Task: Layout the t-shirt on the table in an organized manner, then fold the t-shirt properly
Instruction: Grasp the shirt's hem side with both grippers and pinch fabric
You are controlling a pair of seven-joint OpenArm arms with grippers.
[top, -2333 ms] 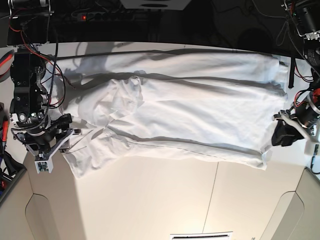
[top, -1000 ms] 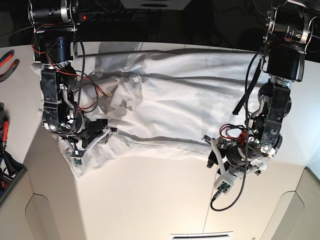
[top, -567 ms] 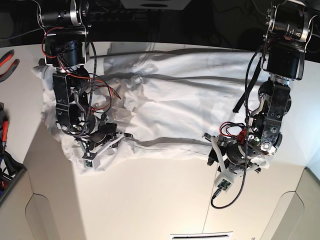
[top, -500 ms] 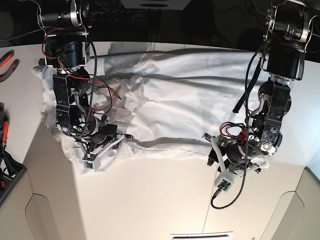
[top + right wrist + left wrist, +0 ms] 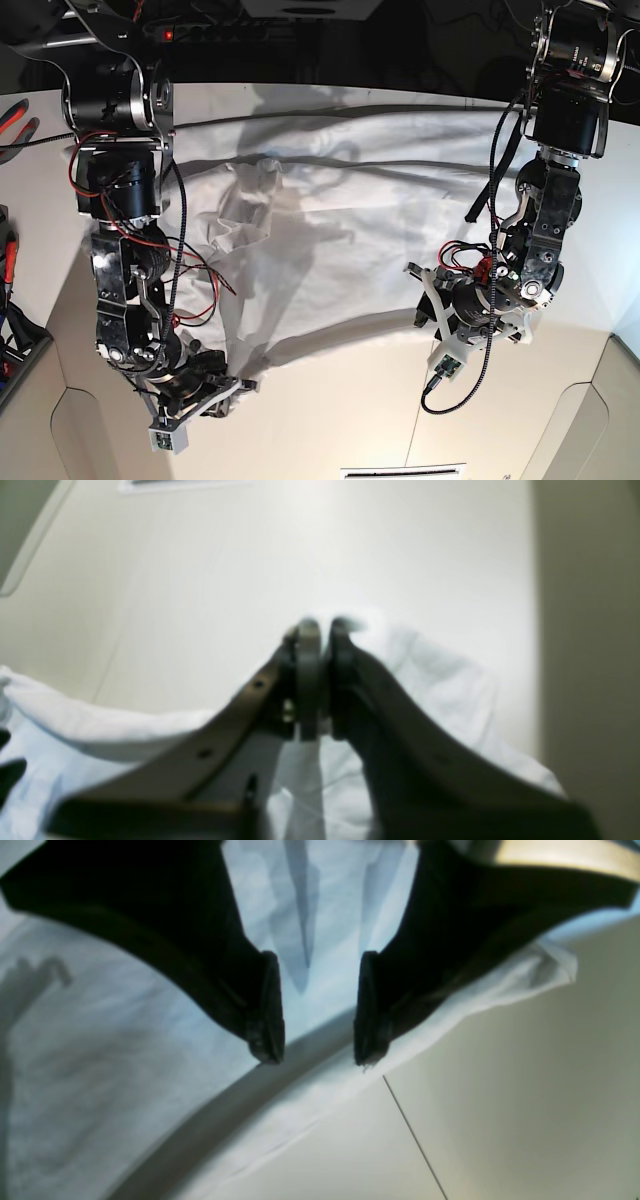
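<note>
The right gripper (image 5: 320, 630) has its jaws pressed almost together on a pinch of the t-shirt (image 5: 370, 240); a sliver of white cloth shows between the pads, and a bunch of it bulges just past the tips. In the base view that gripper (image 5: 215, 388) sits near the front left of the bench (image 5: 330, 420), its arm reaching down from the far left in a long, nearly straight line, and the shirt's near-left corner is drawn out toward it into a stretched point.

The left gripper (image 5: 312, 1040) has its jaws clearly apart with nothing between them. The fingertips (image 5: 265, 1035) hang just over the shirt's near edge, right where the cloth meets the bare bench and close to the thin dark seam line (image 5: 415, 1140); whether they touch the cloth cannot be told. In the base view this gripper (image 5: 432, 318) is at the shirt's near-right edge, its arm folded downward from the far right.

The t-shirt lies spread across the far half of the bench, wrinkled, with long creases running left to right.
</note>
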